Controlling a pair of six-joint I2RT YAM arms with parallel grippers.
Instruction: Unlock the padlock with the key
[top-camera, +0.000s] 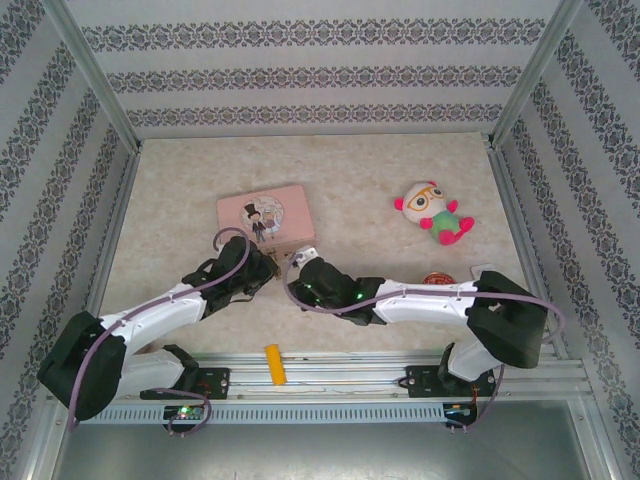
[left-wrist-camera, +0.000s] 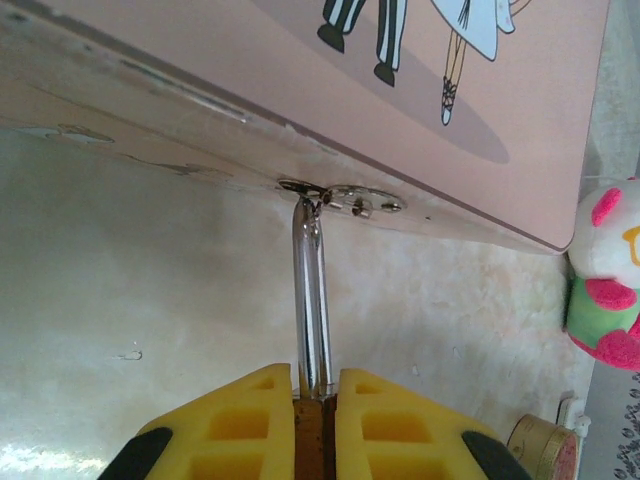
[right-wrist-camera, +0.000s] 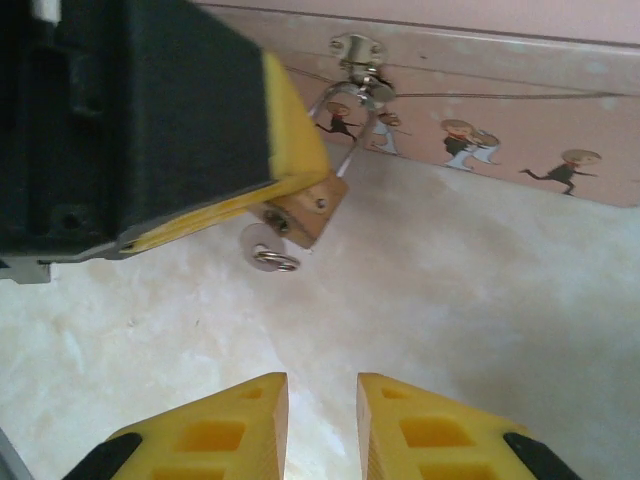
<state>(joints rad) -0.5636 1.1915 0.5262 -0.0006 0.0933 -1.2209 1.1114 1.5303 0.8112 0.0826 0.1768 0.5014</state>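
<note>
Pinching padlock (right-wrist-camera: 305, 208), left gripper (left-wrist-camera: 315, 378) (key (right-wrist-camera: 262, 243) attached)

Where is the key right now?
Right wrist view, left of centre: the key pokes from the bottom of the padlock, which the left claw clamps near the hasp of the pink tin.

You're in a lab test cell. Patterned panels (top-camera: 300, 75) in an aluminium frame (top-camera: 92, 85) box in a marble-look table (top-camera: 180, 190), and two arms (top-camera: 430, 298) sit bolted to a rail (top-camera: 340, 372).
</note>
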